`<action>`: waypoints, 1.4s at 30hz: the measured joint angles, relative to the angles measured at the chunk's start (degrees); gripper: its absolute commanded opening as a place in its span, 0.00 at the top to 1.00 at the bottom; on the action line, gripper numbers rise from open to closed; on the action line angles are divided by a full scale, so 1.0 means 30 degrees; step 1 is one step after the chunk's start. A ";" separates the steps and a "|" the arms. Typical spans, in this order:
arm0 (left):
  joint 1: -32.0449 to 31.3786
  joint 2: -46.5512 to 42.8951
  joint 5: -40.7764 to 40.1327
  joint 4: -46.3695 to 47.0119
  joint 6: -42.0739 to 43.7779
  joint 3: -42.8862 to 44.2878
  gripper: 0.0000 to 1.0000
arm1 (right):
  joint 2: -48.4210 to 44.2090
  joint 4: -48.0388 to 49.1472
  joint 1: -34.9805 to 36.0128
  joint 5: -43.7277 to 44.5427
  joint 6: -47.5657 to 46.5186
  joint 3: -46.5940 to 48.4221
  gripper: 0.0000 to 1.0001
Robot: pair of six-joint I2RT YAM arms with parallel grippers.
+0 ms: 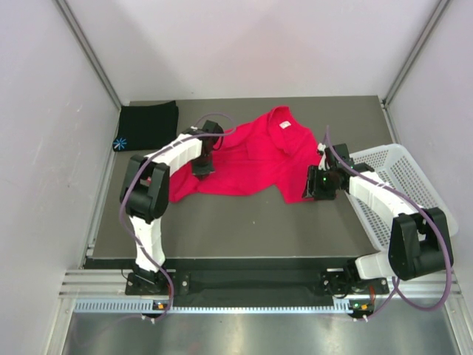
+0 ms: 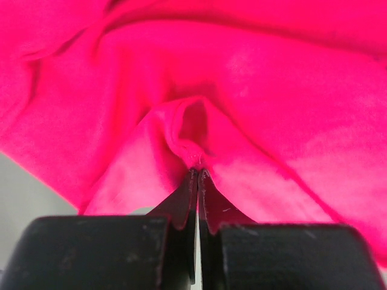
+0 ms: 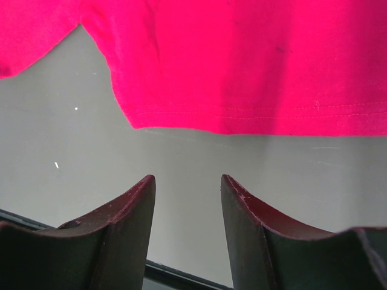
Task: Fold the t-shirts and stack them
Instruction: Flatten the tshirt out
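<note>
left gripper [image 2: 198, 172] clamps a fold of the red shirt [image 1: 251, 159] ready to lift, right gripper [image 3: 187, 181] hangs agape and empty by the hem [image 3: 242, 118]

Light falls bright and even from above, soft and diffuse. In the overhead view the red-pink t-shirt [image 1: 251, 159] looks strongly saturated, its folds only faintly shaded, and a thin soft shadow lies on the table [image 1: 244, 222] along the shirt's near edge. Left of the shirt, the black t-shirt [image 1: 148, 124] swallows nearly all detail. In the left wrist view the shirt fills the picture, oversaturated and blurred, while the left gripper [image 2: 198, 175] in front of it is dark but fairly sharp. In the right wrist view the shirt's hem stitching is crisp; the right gripper [image 3: 187, 181] below it is dim with a faint sheen.
</note>
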 measured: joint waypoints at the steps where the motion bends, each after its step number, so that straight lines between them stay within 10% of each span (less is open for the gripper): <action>1: 0.0058 -0.0488 0.0007 0.0007 0.0000 -0.0168 1.00 | 0.0000 0.0015 0.0000 0.0029 0.0000 -0.0044 0.52; 23: 0.4940 -1.4630 -0.0648 -0.2594 -0.0736 -0.5195 1.00 | 0.3971 -0.1515 0.0685 0.4058 -0.1173 0.2878 0.53; 42: 0.6091 -1.5147 -0.1246 -0.3847 -0.1282 -0.5362 1.00 | 0.3891 -0.0627 0.1093 0.1457 0.0423 0.0794 0.55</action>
